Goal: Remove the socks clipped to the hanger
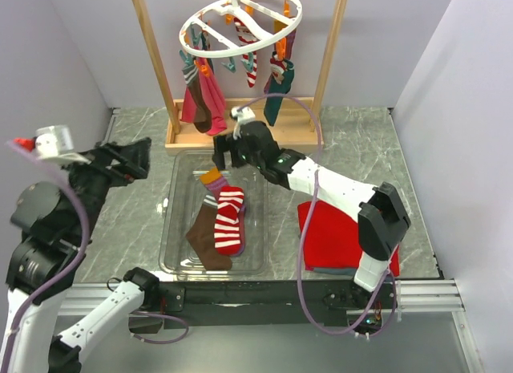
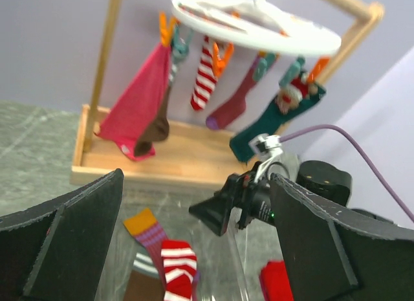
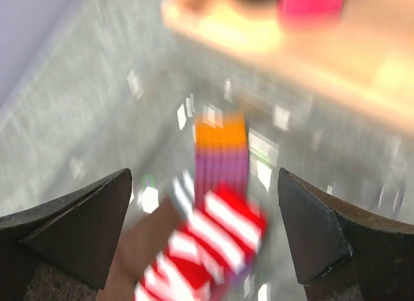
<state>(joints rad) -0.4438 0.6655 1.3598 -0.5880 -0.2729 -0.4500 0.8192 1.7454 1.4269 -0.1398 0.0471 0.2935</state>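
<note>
A white ring hanger (image 1: 240, 20) hangs from a wooden frame with several socks clipped to it: a red-and-white striped one (image 2: 204, 81), a maroon one (image 2: 236, 103), a dark teal one (image 2: 284, 120) and a brown one (image 2: 155, 129). Three more socks lie loose in a clear bin (image 1: 172, 229): brown (image 1: 207, 241), red-and-white striped (image 1: 228, 220) and purple with an orange cuff (image 1: 212, 180). My right gripper (image 1: 228, 158) hovers open and empty over the bin's far end, above those socks (image 3: 213, 249). My left gripper (image 1: 132, 160) is raised at the left, open and empty.
A large pink cloth (image 2: 136, 113) hangs beside the brown sock. The frame's wooden base (image 1: 240, 136) stands just behind the bin. A red folded cloth (image 1: 337, 237) lies right of the bin, under the right arm. Grey walls close both sides.
</note>
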